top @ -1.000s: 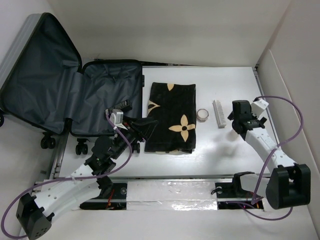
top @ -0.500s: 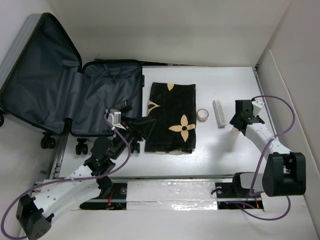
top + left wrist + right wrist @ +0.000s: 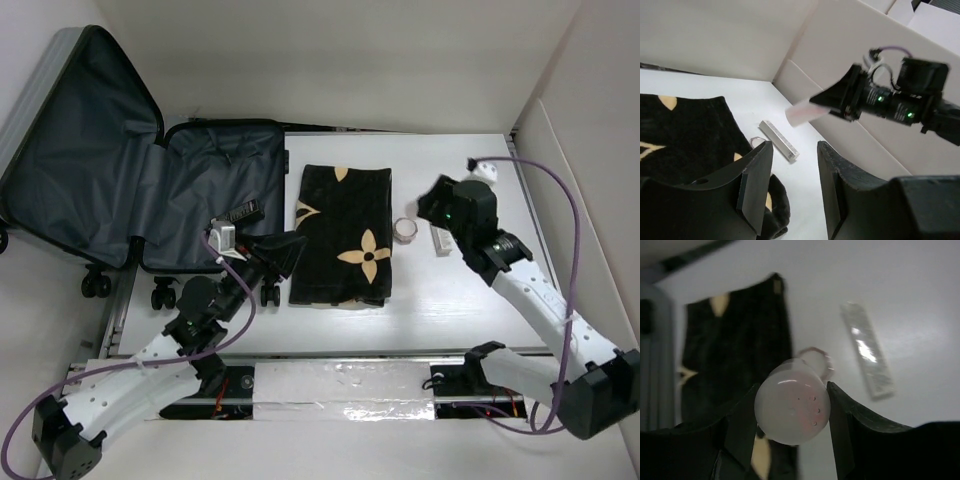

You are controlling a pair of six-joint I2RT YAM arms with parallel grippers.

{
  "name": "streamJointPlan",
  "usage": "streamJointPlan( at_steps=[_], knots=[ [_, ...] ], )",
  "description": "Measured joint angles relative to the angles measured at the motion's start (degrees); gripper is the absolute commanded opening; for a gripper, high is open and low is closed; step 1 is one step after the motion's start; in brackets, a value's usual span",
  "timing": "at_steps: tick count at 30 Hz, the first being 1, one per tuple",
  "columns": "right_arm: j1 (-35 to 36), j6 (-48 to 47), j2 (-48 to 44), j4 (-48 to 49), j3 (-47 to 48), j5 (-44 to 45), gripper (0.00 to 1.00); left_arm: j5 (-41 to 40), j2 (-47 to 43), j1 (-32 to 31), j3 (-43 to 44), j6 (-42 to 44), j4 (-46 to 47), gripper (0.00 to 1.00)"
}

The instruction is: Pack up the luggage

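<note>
Counted: one open luggage (image 3: 150, 200); on counter (image 3: 450, 310), one folded black cloth (image 3: 345, 235), one small ring (image 3: 405, 230), one white bar (image 3: 867, 352). Of two hands, left hand (image 3: 792, 170) spread, empty; right hand (image 3: 792, 390) pinching one pale cylinder (image 3: 792, 410).

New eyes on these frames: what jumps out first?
The luggage is the biggest thing in view, lying open at the far left with its lid propped up. Next comes the black cloth with tan flowers in the middle, with the open left gripper at its near-left corner. To the cloth's right, the right gripper holds a pale bottle in the air.
</note>
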Motion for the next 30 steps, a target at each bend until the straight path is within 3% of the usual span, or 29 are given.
streamJointPlan(
  at_steps=[6, 11, 12, 13, 14, 15, 18, 20, 21, 23, 24, 25, 27, 28, 30],
  knots=[
    [17.29, 0.74, 13.86, 12.79, 17.20, -9.44, 0.37, -5.60, -7.78, -0.04, -1.42, 0.79, -2.82, 0.42],
    [23.71, 2.97, 34.21, 21.38, 32.44, -20.94, 0.39, -12.74, -18.38, -0.39, -4.11, 0.79, -4.76, 0.45],
    [24.50, 3.56, 38.60, 21.86, 36.33, -22.64, 0.45, -14.19, -20.28, -0.55, -4.57, 0.79, -4.83, 0.45],
    [25.00, 3.98, 42.66, 22.14, 40.15, -24.13, 0.77, -15.26, -21.77, -0.59, -4.94, 0.81, -4.96, 0.46],
    [25.53, 4.61, 47.08, 22.10, 44.65, -25.94, 0.91, -16.59, -23.15, -0.79, -5.33, 0.83, -5.05, 0.46],
    [25.88, 5.09, 51.28, 22.03, 48.81, -27.45, 0.98, -17.73, -24.20, -0.96, -5.66, 0.92, -5.20, 0.46],
    [26.49, 5.64, 59.78, 21.70, 57.27, -30.93, 1.00, -19.91, -24.81, -1.25, -6.16, 1.22, -5.51, 0.47],
    [26.05, 6.03, 60.24, 21.79, 55.74, -32.72, 1.00, -20.57, -24.15, -1.29, -6.21, 1.36, -5.90, 0.47],
    [25.64, 6.19, 59.45, 21.99, 54.03, -33.16, 0.98, -20.70, -23.52, -1.29, -6.21, 1.42, -5.97, 0.48],
    [24.00, 5.99, 55.43, 23.34, 47.30, -33.46, 0.82, -20.74, -21.73, -1.29, -6.21, 1.64, -5.92, 0.48],
    [22.67, 5.84, 52.02, 24.06, 42.14, -33.35, 0.70, -20.72, -20.72, -1.29, -6.21, 1.77, -5.97, 0.48],
    [21.00, 5.40, 48.39, 24.13, 37.22, -32.83, 0.43, -20.61, -19.71, -1.29, -6.21, 1.81, -5.99, 0.48],
    [16.59, 4.17, 40.52, 24.70, 27.63, -30.29, 0.21, -20.24, -17.84, -1.29, -6.21, 1.84, -5.97, 0.48],
    [14.21, 3.50, 36.63, 24.33, 23.56, -27.85, 0.15, -19.93, -17.07, -1.29, -6.21, 1.84, -5.90, 0.48],
    [9.27, 1.70, 29.66, 22.40, 17.35, -21.24, 0.17, -19.28, -15.93, -1.31, -6.21, 1.84, -5.62, 0.48]
  ],
)
